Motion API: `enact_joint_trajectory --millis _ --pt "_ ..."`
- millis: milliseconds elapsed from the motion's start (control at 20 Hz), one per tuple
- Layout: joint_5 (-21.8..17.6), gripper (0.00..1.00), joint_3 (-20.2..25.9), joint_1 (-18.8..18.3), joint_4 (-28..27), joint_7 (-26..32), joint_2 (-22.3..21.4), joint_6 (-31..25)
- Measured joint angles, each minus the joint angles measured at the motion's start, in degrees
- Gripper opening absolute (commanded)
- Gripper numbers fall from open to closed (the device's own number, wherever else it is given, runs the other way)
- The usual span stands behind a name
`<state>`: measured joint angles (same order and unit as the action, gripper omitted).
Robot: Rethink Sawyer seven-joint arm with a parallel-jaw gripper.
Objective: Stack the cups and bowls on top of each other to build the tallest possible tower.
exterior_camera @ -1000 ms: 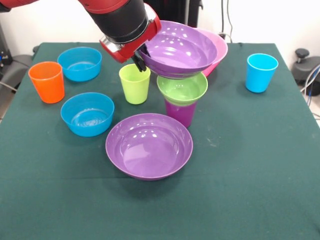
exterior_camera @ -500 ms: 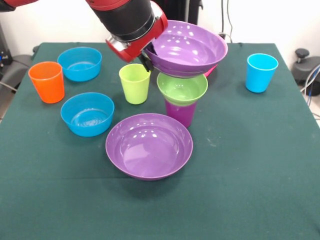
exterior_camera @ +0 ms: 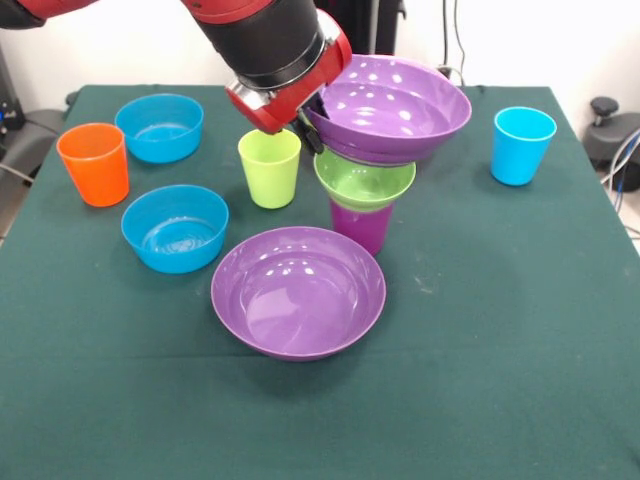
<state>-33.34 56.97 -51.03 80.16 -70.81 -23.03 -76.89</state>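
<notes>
My gripper [exterior_camera: 314,122] is shut on the left rim of a wide purple bowl [exterior_camera: 400,110] and holds it tilted just over the tower. The tower is the purple cup [exterior_camera: 360,227] with the small green bowl [exterior_camera: 365,182] sitting in it. I cannot tell whether the held bowl touches the green bowl's rim. The second wide purple bowl [exterior_camera: 298,292] lies on the table in front of the tower. The lime green cup [exterior_camera: 269,167] stands left of the tower, under my gripper. The pink bowl is hidden behind the held bowl.
The orange cup [exterior_camera: 93,163] and two small blue bowls [exterior_camera: 159,127] [exterior_camera: 175,227] stand at the left. The light blue cup [exterior_camera: 523,145] stands at the right. The green table cloth [exterior_camera: 500,330] covers the table.
My gripper has carried the purple bowl to the right and a little down, over the green bowl. The pink bowl behind it is now covered.
</notes>
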Motion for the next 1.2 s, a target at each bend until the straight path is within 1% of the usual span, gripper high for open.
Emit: enact_joint_trajectory --millis 1200 --pt "-1.55 0.0 -0.03 -0.01 0.1 0.0 0.11 -0.01"
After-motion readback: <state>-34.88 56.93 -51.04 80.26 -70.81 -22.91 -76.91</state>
